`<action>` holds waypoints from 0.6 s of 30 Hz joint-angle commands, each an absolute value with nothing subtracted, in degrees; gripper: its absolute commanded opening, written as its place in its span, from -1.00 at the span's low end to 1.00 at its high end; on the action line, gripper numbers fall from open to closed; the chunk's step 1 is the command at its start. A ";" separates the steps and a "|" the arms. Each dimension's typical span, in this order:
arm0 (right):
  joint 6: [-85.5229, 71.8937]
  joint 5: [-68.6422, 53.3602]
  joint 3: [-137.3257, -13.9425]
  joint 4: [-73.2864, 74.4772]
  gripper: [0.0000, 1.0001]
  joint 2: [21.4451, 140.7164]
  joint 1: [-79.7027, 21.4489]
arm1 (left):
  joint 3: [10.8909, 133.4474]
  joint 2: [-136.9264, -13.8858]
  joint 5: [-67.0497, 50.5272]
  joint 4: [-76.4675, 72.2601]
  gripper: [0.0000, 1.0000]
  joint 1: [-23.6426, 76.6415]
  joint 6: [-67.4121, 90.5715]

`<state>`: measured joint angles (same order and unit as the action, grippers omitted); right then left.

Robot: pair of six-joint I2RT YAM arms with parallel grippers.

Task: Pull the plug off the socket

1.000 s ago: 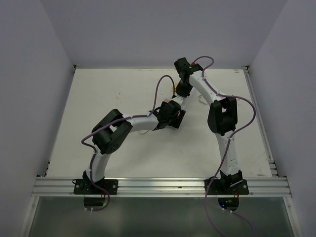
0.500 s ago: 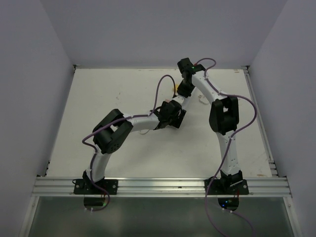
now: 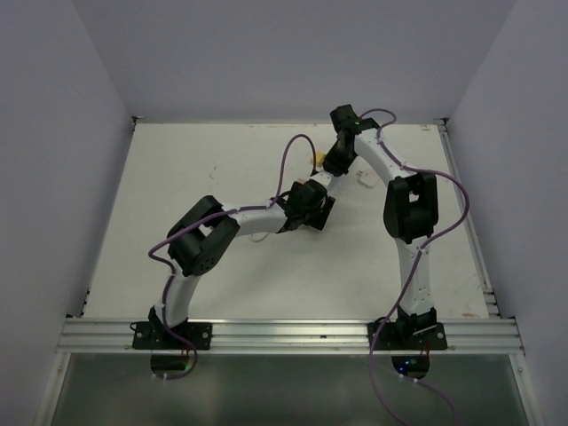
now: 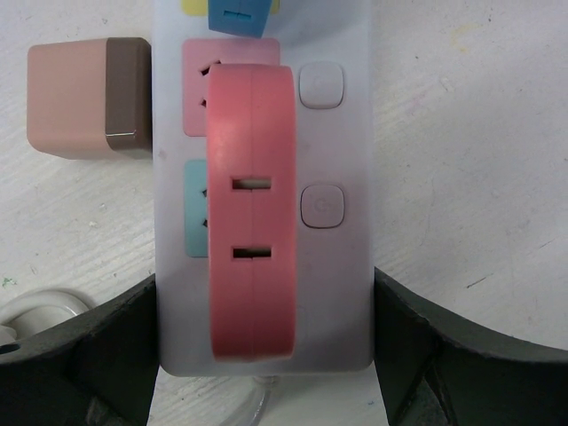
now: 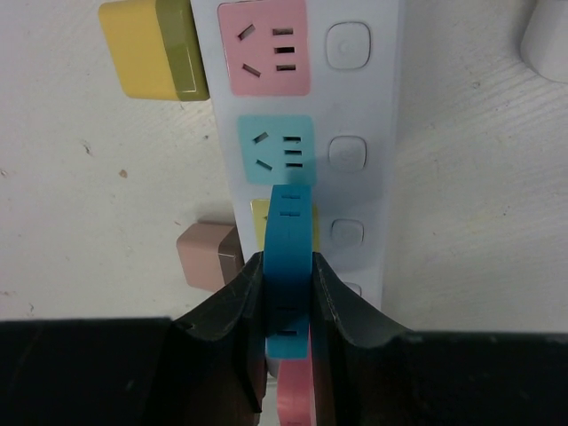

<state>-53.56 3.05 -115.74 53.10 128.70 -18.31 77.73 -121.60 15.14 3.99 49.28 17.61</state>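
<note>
Top view: both arms reach to mid-table (image 3: 177,204) and meet there; left gripper (image 3: 306,202) nearer me, right gripper (image 3: 330,165) just beyond it; the strip lies under them, mostly hidden; a yellow block (image 3: 315,160) peeks out beside the right wrist.

Left wrist: strip (image 4: 342,124) runs straight away from the camera; left fingers (image 4: 98,346) stand wide astride its near end, one against each long edge; I read that as a bracing grip on the strip, not idle open jaws. A red plug (image 4: 251,213) sits seated on the faces nearest me; blue plug (image 4: 238,16) just beyond it at the frame's top; tan block (image 4: 84,98) on the table touching or just beside the strip's left edge; cord (image 4: 40,306) curls at lower left.

Right wrist: right fingers (image 5: 235,306) are closed flat on both sides of the blue plug, over the yellow face; pink and blue faces beyond it are bare; I cannot tell whether its pins are out of the slots yet.

My judgement: the step in hand is the pull itself, grip made and strip pinned. The next move calls for a straight lift by the right arm, square to the strip's face, with no twist; the left must hold firm or the strip rises with the plug.
</note>
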 commanded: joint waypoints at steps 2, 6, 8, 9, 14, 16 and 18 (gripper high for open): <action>-55.73 -3.00 -122.25 50.53 -1.00 123.40 -20.13 | 72.60 -132.45 6.86 22.68 -1.00 52.03 12.39; -55.46 -0.18 -124.98 55.19 -1.00 124.80 -20.48 | 72.77 -132.54 6.86 22.68 -1.00 52.03 12.39; -55.46 2.98 -125.51 56.50 -1.00 125.68 -20.92 | 72.86 -132.63 6.68 22.76 -1.00 52.03 12.31; -55.11 3.77 -126.20 56.86 -1.00 125.94 -21.53 | 72.86 -132.63 6.68 22.85 -1.00 52.03 12.39; -54.14 6.32 -126.30 57.75 -1.00 127.44 -22.85 | 72.69 -132.28 6.85 22.76 -1.00 52.03 12.39; -54.05 6.77 -125.69 57.48 -1.00 127.35 -23.38 | 72.69 -132.36 6.86 22.68 -1.00 52.03 12.31; -54.40 6.33 -124.98 56.87 -1.00 127.00 -23.47 | 72.69 -132.28 7.03 22.68 -1.00 52.03 12.48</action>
